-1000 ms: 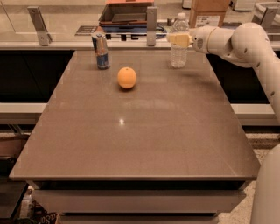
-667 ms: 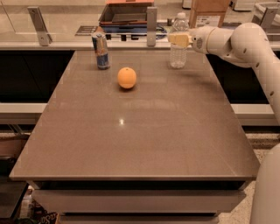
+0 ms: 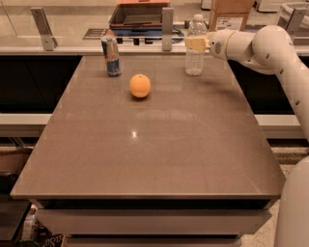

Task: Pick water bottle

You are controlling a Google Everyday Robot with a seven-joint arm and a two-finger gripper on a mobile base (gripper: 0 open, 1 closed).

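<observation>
Your gripper (image 3: 195,44) sits at the far right of the brown table (image 3: 154,144), reaching in from the right on a white arm (image 3: 270,43), pressed against the upper part of the water bottle (image 3: 194,60); you cannot tell whether it is clamped on it or loose. The bottle stands upright on the tabletop directly under and around the gripper. An orange (image 3: 140,86) lies well to the gripper's left and nearer the camera; a blue-and-silver can (image 3: 112,56) stands farther left. A metal post (image 3: 167,29) rises just left of the gripper, behind the table edge, and a cardboard box (image 3: 231,14) stands behind it
</observation>
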